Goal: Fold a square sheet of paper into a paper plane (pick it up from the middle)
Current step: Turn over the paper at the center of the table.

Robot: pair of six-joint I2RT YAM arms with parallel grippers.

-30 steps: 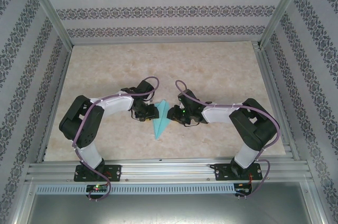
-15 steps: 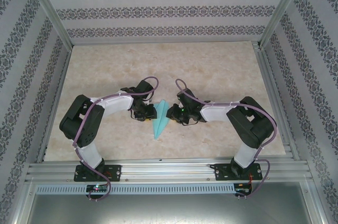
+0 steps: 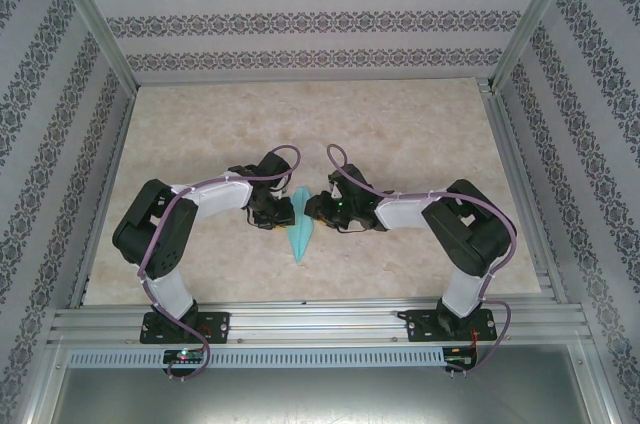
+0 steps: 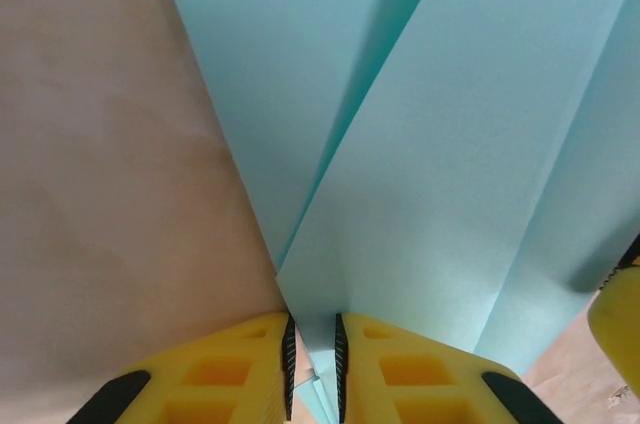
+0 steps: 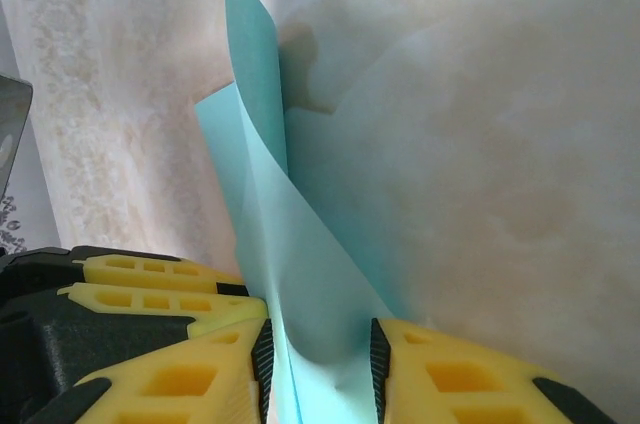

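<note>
left end effector [image 4: 313,369] — jaws narrow, closing around the folded lower edge of the turquoise paper plane [image 4: 450,144]. right end effector [image 5: 320,369] — jaws slightly wider, with a raised flap of the paper plane curving up between the pads; whether they press it cannot be told. the paper plane [image 3: 299,239] lies mid-surface [image 3: 400,124] between both end effectors, its narrow tip toward the arm bases.
</note>
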